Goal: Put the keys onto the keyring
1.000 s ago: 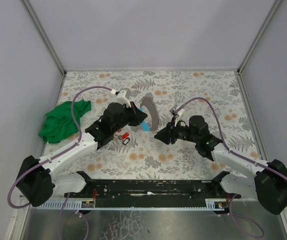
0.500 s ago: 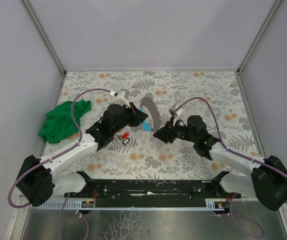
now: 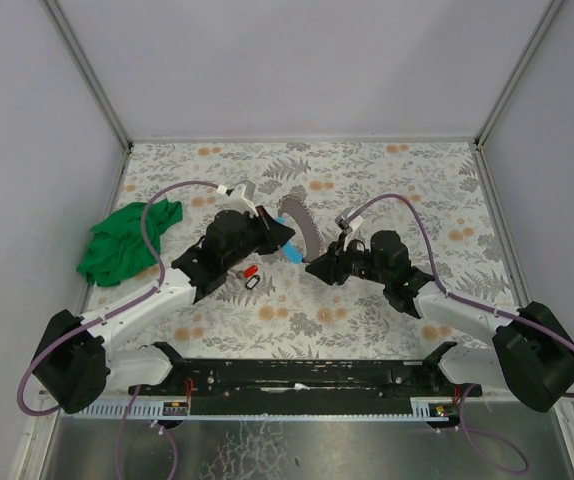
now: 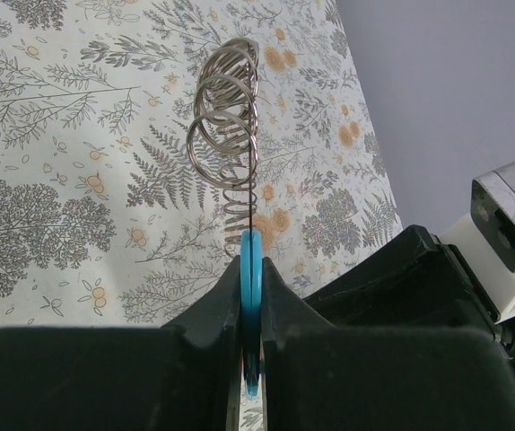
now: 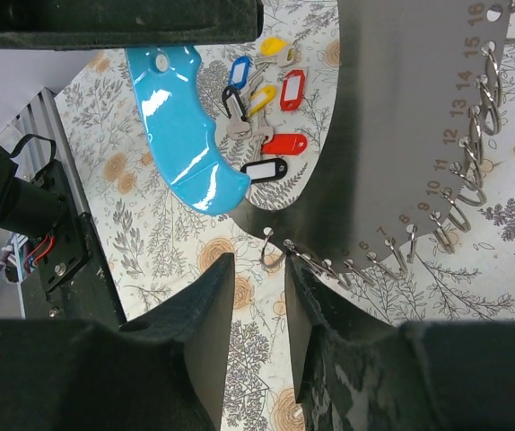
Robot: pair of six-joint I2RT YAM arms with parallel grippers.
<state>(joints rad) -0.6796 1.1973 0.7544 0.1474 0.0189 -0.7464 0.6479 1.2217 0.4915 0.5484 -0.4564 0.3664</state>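
Near the middle of the table (image 3: 407,180), the left gripper (image 4: 251,301) pinches the keyring (image 5: 401,135) by its blue handle. The grey plate stands on edge, its long axis running away from the fingers. The right gripper (image 5: 259,296) has its jaws spread, empty, just beside the ring-lined rim. The keys (image 5: 257,112) lie clustered on the table by the left arm.

A counter (image 3: 387,170) patterned with grey ferns and orange blossoms is seen. A crumpled green cloth (image 3: 127,242) is laid on it, well to the left of the left fingers (image 4: 211,316). Keys (image 5: 262,99) with red, blue, yellow and black tags are clustered on it beyond the right fingers (image 5: 205,314).
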